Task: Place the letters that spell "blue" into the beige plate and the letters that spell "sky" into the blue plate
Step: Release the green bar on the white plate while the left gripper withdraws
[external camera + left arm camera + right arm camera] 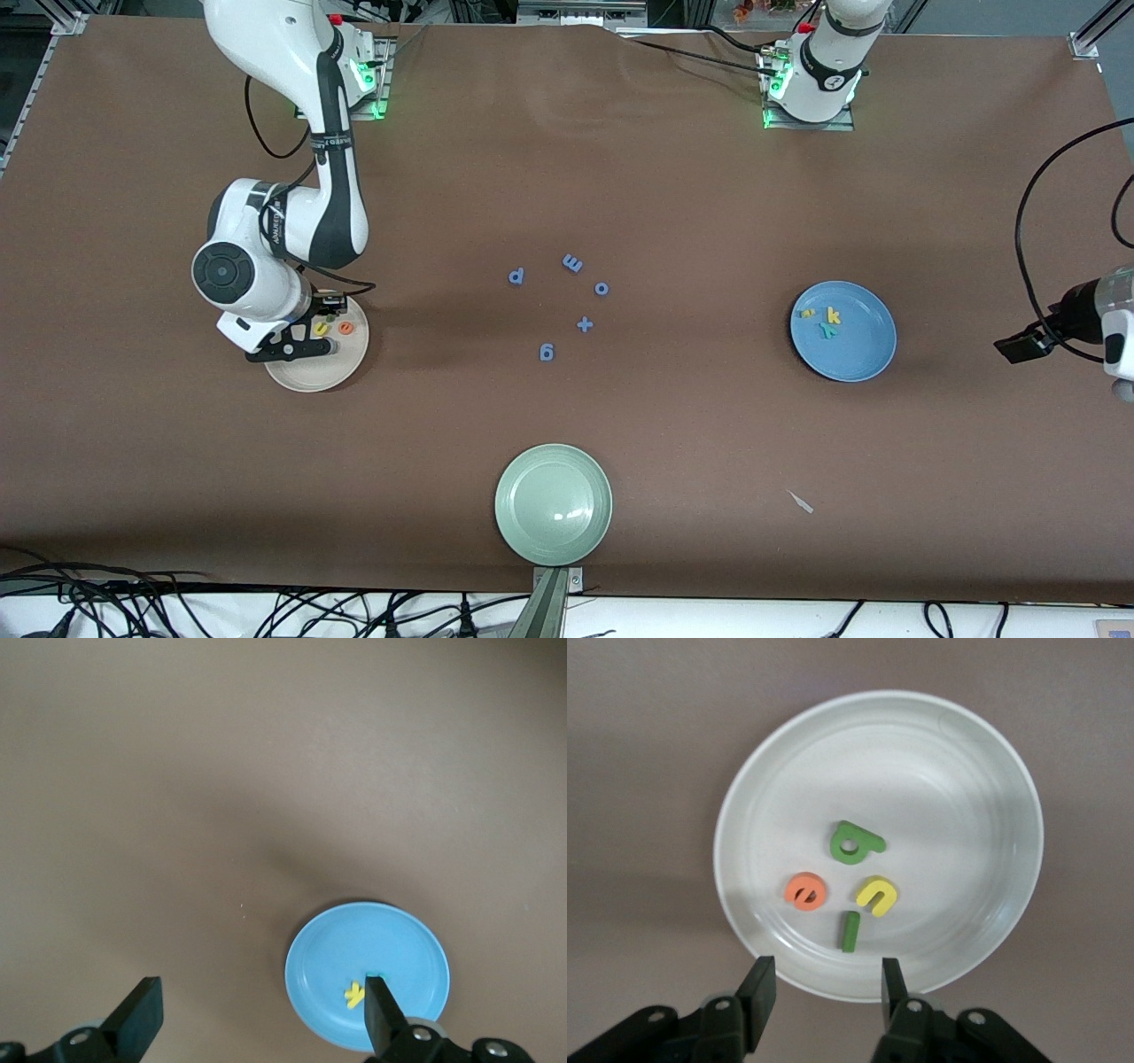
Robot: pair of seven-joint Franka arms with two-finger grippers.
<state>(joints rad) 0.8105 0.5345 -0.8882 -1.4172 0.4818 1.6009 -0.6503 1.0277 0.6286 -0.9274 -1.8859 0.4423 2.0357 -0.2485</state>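
Observation:
The beige plate (312, 377) (957, 788) sits toward the right arm's end of the table. In it lie the dark green "b" (852, 842), orange "e" (805, 891), yellow "u" (877, 896) and light green "l" (850, 931). My right gripper (306, 342) (826, 990) hangs just over that plate, open, with nothing between its fingers. The blue plate (864, 350) (390, 943) holds a yellow "s" (807, 312), a yellow "k" (833, 315) (354, 995) and a teal "y" (828, 330). My left gripper (1019, 346) (261, 1014) is open and empty, over the table at the left arm's end, beside the blue plate.
Several small all-blue letters and a plus sign (584, 324) lie scattered mid-table. A pale green plate (554, 505) rests near the front edge. A small pale scrap (801, 501) lies on the brown cloth nearer the front camera than the blue plate. Black cables loop at the left arm's end.

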